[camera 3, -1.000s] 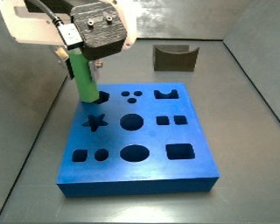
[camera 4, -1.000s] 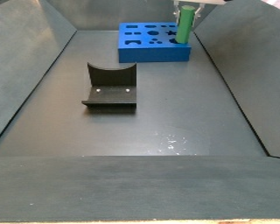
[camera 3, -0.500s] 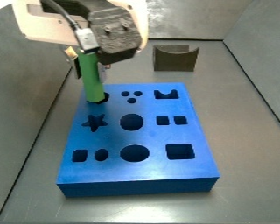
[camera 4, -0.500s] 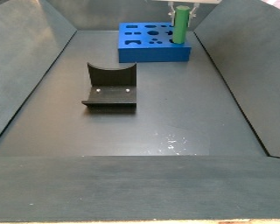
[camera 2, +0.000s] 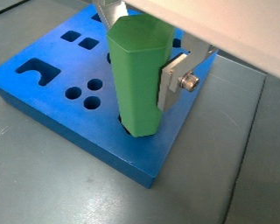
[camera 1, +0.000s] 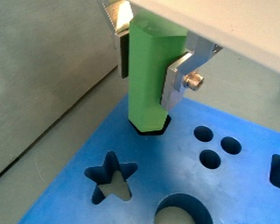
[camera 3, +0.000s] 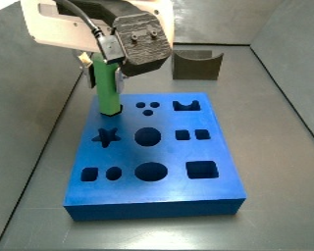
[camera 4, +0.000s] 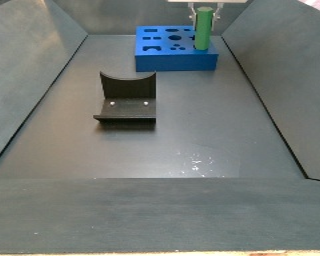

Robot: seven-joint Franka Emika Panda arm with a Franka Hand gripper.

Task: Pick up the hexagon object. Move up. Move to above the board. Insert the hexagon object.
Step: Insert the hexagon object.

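The hexagon object is a bright green rod (camera 1: 150,83), upright between my gripper's (camera 1: 149,63) flat silver fingers (camera 1: 178,77). The gripper is shut on it near its upper part. The rod's lower end is just over the hexagon hole at a far corner of the blue board (camera 1: 166,179). Both wrist views show this, with the rod (camera 2: 140,83) over the board's corner (camera 2: 60,101). In both side views the gripper (camera 3: 107,71) (camera 4: 203,12) holds the rod (camera 3: 107,95) (camera 4: 202,32) over the board (camera 3: 167,157) (camera 4: 166,55).
The fixture (camera 3: 196,65) (camera 4: 124,100) stands on the dark floor apart from the board. Star, round, square and oval holes lie near the rod (camera 1: 111,175). Grey walls enclose the floor on the sides.
The gripper has shifted a little sideways over the board's corner and the rod has gone from tilted to upright, its lower end now at the hexagon hole.
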